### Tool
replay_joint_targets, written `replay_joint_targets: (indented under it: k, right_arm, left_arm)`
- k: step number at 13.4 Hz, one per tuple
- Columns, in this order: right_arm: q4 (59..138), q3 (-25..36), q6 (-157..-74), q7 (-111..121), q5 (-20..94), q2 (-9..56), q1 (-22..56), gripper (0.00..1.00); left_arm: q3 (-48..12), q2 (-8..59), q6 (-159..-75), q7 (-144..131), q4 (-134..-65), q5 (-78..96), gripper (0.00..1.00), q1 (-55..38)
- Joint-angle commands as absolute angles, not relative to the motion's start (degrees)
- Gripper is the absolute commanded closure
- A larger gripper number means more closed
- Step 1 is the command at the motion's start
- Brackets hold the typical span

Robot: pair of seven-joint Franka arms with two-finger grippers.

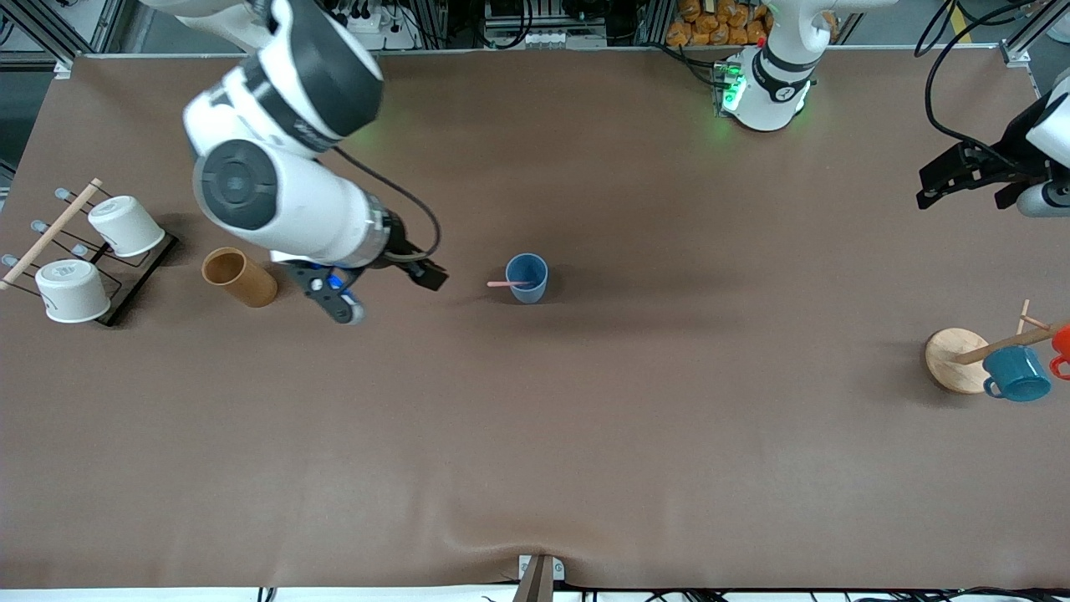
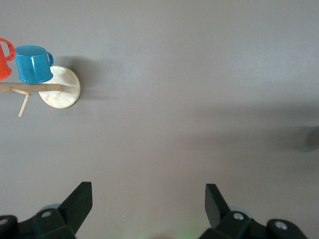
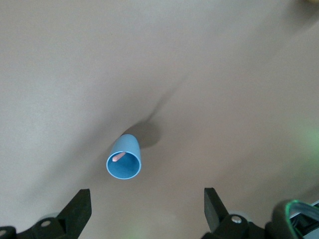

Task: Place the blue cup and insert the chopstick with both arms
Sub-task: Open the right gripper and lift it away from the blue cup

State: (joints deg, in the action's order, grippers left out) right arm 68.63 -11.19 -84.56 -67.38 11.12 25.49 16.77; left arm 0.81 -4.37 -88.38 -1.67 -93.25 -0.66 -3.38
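The blue cup (image 1: 527, 278) stands upright near the middle of the table. The pale-pink chopstick (image 1: 505, 284) rests in it, with its free end leaning out over the rim toward the right arm's end. My right gripper (image 1: 389, 293) is open and empty above the table, between the cup and a brown cup. In the right wrist view the blue cup (image 3: 124, 158) and the chopstick tip (image 3: 117, 157) lie ahead of my open right gripper (image 3: 147, 209). My left gripper (image 1: 961, 186) is open and empty, raised over the left arm's end of the table; the left wrist view (image 2: 148, 204) shows it over bare table.
A brown paper cup (image 1: 238, 278) stands upright beside the right gripper. A wire rack (image 1: 125, 288) holds two white cups at the right arm's end. A wooden mug tree (image 1: 953, 359) with a teal mug (image 1: 1016, 374) and a red mug (image 1: 1062, 343) stands at the left arm's end.
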Motion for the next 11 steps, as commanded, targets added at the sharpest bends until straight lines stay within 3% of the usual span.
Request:
replay_joint_targets:
  k: [1, 11]
  right_arm:
    - [67.9, -12.0, -80.4, -54.1, 10.4, 23.3, 11.8, 0.0]
    - [67.9, -8.8, -76.8, -15.1, 5.0, 20.7, -3.3, 0.0]
  left_arm:
    - [1.4, -6.9, -88.2, -1.0, -95.5, 0.0, 0.0, -4.5]
    - [1.1, -6.9, -88.3, -2.0, -93.5, -0.4, 0.0, -4.1]
